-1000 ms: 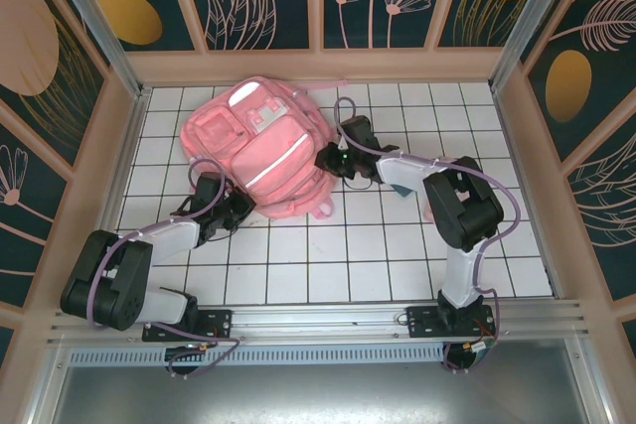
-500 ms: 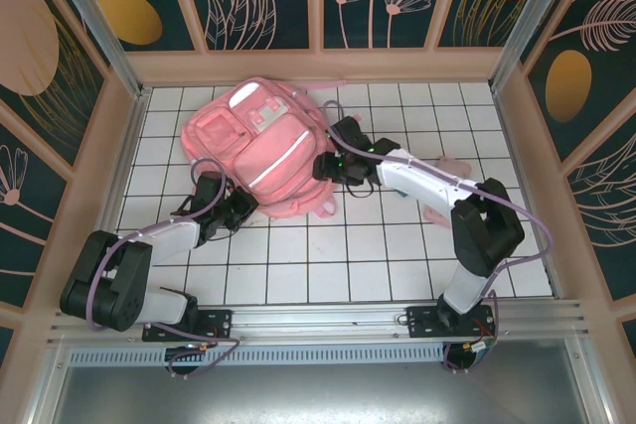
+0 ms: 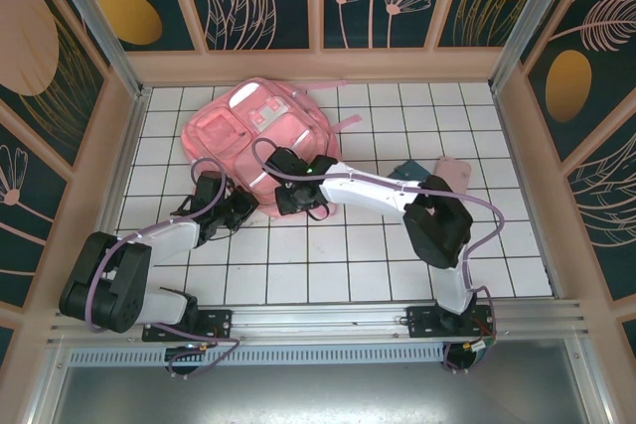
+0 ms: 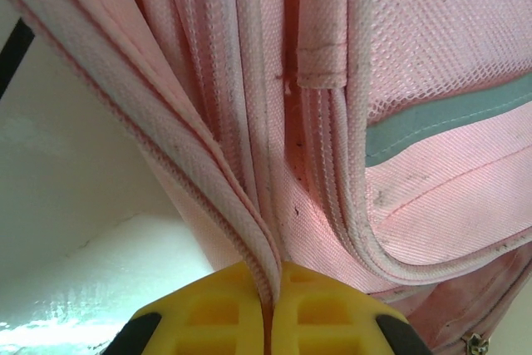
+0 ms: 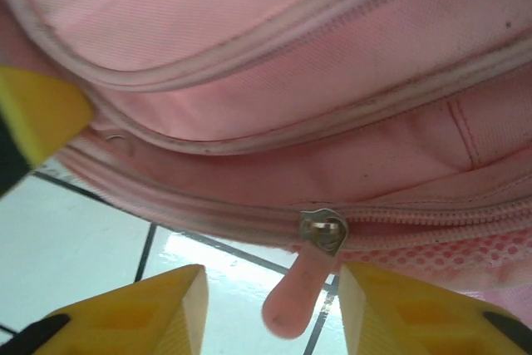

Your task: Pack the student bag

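The left gripper (image 4: 268,326) is seen clamped on a piped seam of the student bag (image 4: 432,81), whose fabric rises just beyond the pads. The fingers of the right gripper (image 5: 270,287) are held apart, with a zipper pull (image 5: 289,298) hanging between them and the bag's lower edge lying just beyond.

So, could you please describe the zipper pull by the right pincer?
Find the pink backpack on the white tiled table. At its near edge sits the right pincer. Between its yellow fingers hangs the zipper pull: a silver slider with a rounded pink tab, unlike the flat seams around it.
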Tool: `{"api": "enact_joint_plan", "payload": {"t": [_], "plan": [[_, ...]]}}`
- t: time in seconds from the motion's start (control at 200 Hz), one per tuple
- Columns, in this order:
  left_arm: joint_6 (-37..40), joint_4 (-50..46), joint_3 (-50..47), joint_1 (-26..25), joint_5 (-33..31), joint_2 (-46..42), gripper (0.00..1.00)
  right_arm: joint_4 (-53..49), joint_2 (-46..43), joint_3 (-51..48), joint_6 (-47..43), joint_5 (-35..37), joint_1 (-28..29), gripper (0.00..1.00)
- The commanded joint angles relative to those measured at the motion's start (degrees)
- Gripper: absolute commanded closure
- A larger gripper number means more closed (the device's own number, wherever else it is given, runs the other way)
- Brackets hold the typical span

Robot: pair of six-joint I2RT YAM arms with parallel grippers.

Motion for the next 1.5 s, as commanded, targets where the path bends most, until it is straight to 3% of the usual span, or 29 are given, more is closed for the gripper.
{"api": "enact_joint_plan", "payload": {"t": [0.0,0.18,0.455,0.791,0.961,1.081,1.291,1.496], "plan": [[0.9,3.4,0.9,-0.7,2.2,-1.3,1.0,-3.9,1.4,3.0,1.2,2.2,0.2,0.59],[0.7,3.8,0.9,-0.6,2.4,-1.1,1.0,-7.3,4.1,6.2,2.9,4.7,0.2,0.68],[0.4,2.5,0.0,-0.7,0.1,-1.8,1.0,-11.7,3.1,5.2,5.5,10.2,-0.2,0.97],[0.3,-0.9,-1.5,-0.2,-5.1,-3.5,1.0,-9.7,-4.2,-5.4,1.2,16.6,-7.9,1.0],[0.8,-0.8,-1.8,0.1,-4.9,-3.9,1.0,-6.7,-5.3,-5.2,-2.3,18.9,-13.2,1.0],[2.0,0.0,-0.7,0.0,-2.9,-3.9,1.0,-7.3,-5.9,-3.3,-4.7,18.7,-12.5,1.0],[5.3,-1.9,2.9,0.1,-3.8,-2.9,1.0,-6.0,-14.4,-9.0,-10.5,5.2,-5.9,1.0],[7.5,-2.8,7.4,0.1,-4.9,0.0,1.0,-0.9,-20.4,-15.2,-9.2,-9.9,-0.2,1.0]]}}
